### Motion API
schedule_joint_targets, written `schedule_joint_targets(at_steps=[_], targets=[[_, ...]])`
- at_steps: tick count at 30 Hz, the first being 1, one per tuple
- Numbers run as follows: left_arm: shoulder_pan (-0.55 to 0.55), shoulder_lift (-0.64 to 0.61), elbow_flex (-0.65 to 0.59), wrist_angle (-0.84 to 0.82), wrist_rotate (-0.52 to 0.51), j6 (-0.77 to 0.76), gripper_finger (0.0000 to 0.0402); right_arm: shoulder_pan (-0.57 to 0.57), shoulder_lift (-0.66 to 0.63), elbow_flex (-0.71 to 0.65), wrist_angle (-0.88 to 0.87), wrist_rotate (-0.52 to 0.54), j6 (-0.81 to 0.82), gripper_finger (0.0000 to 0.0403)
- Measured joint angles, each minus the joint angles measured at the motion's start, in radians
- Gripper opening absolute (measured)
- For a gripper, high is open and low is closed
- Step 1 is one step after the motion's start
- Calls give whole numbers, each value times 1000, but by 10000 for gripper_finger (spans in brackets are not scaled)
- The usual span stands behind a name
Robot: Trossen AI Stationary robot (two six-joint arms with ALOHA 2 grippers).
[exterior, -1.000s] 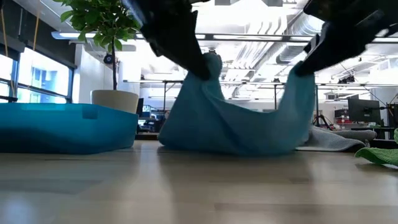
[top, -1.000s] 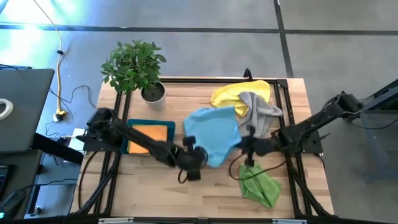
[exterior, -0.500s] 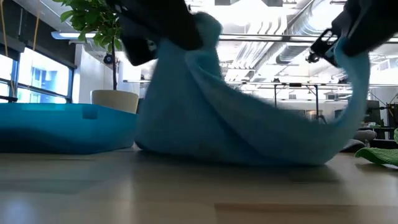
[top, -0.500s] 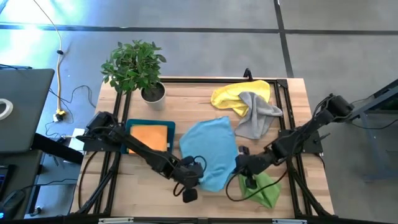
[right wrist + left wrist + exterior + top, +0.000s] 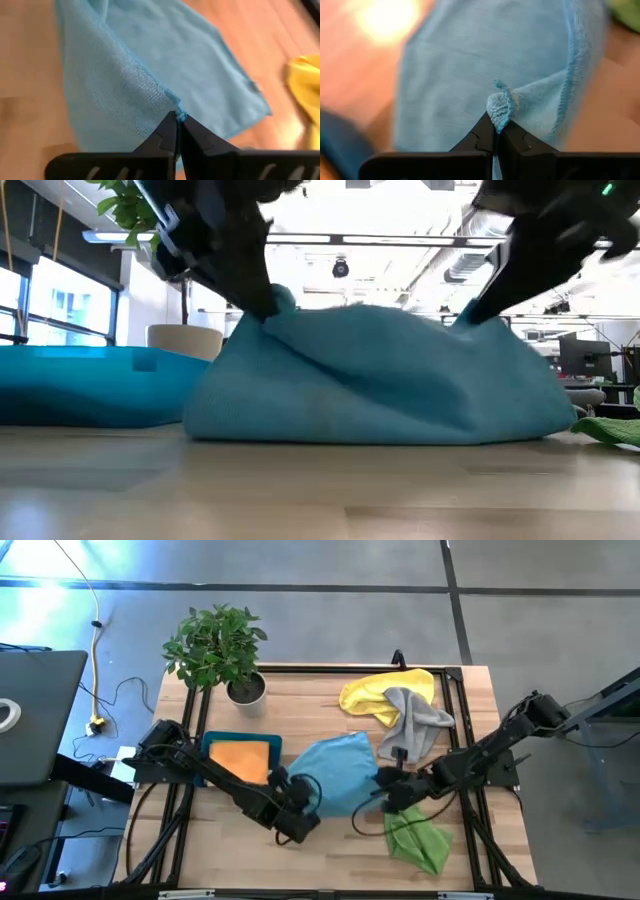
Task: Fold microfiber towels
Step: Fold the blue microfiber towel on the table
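The left gripper [image 5: 297, 802] has its fingers [image 5: 482, 134] pinched tight on a bunched corner of the light blue towel [image 5: 335, 772], and the right gripper [image 5: 390, 788] has its fingers [image 5: 192, 135] clamped thin on another corner of the same cloth. Between the two sets of fingers the light blue towel lies on the wooden worktop [image 5: 320, 850], humped up in the low view into a low mound with both held corners raised above its base. In the high view the cloth spreads away from both pairs of fingers toward the far side of the worktop.

Just beside the right fingers, on the near side, lies a crumpled lime green towel [image 5: 417, 837], partly under the right arm's cable. Beyond the right fingers, past the blue cloth, a grey towel [image 5: 415, 725] rests overlapping a yellow towel [image 5: 375, 693].

Beside the left arm, well behind its fingers, sits the dark teal tray [image 5: 211, 745] with an orange towel [image 5: 241, 759] folded flat inside it. Farther off at the worktop's back edge stands a potted plant [image 5: 218, 648]. Nothing lies between the two sets of fingers except the blue cloth itself.
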Motion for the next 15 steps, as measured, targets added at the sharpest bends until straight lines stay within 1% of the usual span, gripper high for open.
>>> schedule_joint_targets(at_steps=[3, 5, 7, 10, 15], targets=[[28, 15, 0, -49, -41, -80, 0, -68, 0, -36, 28, 31, -27, 0], [51, 42, 0, -51, -40, -101, 0, -111, 0, -59, 72, 63, -53, 0], [76, 73, -1, -58, -29, -110, 0, -152, 0, -80, 128, 71, -94, 0], [109, 118, -1, -60, -31, -130, 0, -210, 0, -103, 181, 40, -144, 0], [145, 139, -1, -86, -33, -164, 0, -294, 0, -139, 206, -23, -149, 0]])
